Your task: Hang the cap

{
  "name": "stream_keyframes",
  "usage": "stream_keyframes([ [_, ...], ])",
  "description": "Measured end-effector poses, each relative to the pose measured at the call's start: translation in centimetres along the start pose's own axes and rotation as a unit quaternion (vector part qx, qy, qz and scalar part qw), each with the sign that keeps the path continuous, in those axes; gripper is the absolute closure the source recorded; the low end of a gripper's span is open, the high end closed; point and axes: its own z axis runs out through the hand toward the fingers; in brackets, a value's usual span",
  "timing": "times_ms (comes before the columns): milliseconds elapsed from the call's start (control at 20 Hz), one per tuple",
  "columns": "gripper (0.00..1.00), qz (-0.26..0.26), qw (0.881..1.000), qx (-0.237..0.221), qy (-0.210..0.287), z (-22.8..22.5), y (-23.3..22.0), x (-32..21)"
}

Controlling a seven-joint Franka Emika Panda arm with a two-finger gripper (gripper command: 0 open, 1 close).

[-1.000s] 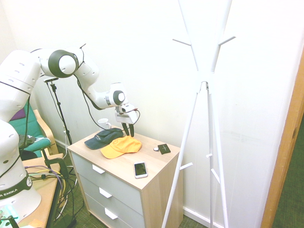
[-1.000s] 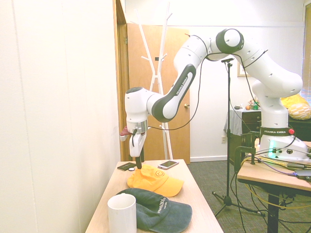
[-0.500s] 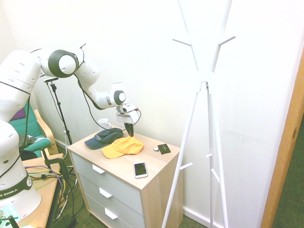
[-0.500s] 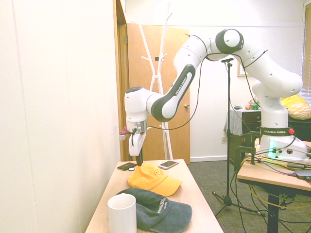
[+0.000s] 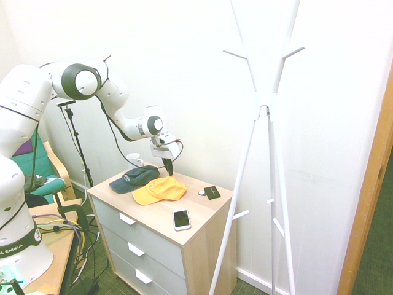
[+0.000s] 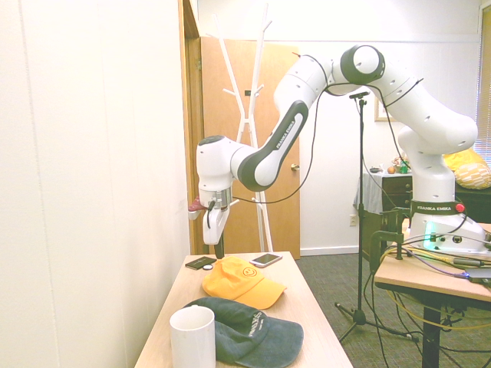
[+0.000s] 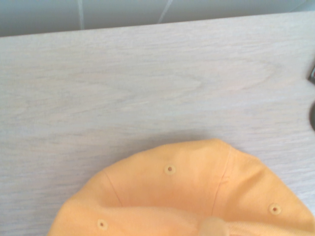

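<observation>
White walls frame a wooden dresser [image 5: 202, 212] where the orange cap [image 5: 158, 188] rests beside a navy cap [image 5: 134, 177]; my gripper [image 5: 167, 170] is at its crown with fingers closed, 1 coat rack [image 5: 268, 123] standing nearby.

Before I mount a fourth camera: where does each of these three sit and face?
First exterior: high, facing the wooden drawer chest and white coat stand; arm enters left.
Second exterior: low, along the top past the white mug; arm enters right.
Wrist: looks down on the orange-yellow fabric cap; no fingers show.
Both exteriors share the cap and gripper.
</observation>
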Motion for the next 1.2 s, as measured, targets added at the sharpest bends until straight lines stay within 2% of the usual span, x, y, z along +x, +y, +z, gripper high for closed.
stream_keyframes([
  [250, 1.00, 0.006, 1.000, 0.002, 0.005, -0.6, 0.3, 0.8],
  [300, 0.00, 0.007, 1.000, 0.002, 0.005, -0.6, 0.3, 0.9],
  [1200, 0.00, 0.017, 1.000, 0.005, -0.010, 0.7, 1.2, 0.3],
])
